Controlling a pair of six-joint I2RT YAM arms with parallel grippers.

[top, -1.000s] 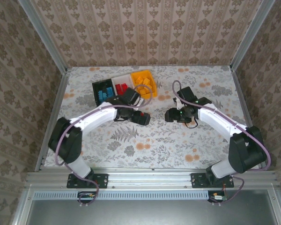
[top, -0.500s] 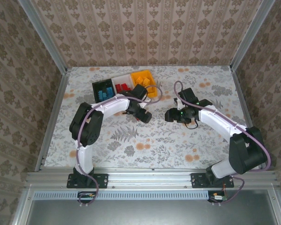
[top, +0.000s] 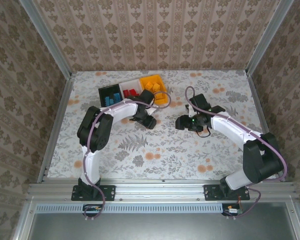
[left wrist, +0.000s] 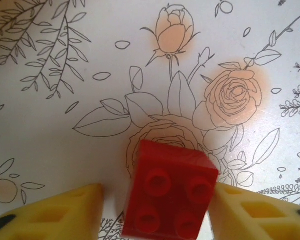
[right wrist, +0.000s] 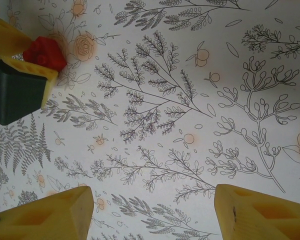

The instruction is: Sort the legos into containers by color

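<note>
Left arm [top: 117,111] folded in over the last second. Its elbow [top: 94,129] swung from out by the left edge of the table [top: 215,150] to a spot rightward and farther, and I now read it in line with the arm's own base. Left gripper [top: 150,124] crept only a touch left and far, so the span from elbow to gripper is shorter than before.

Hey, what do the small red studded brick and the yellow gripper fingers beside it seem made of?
The red studded brick looks like hard moulded plastic: smooth, faintly glossy faces, crisp edges, round studs. The yellow fingers look like matte plastic, with moulded recesses; rigid or rubbery, I can't tell.
</note>
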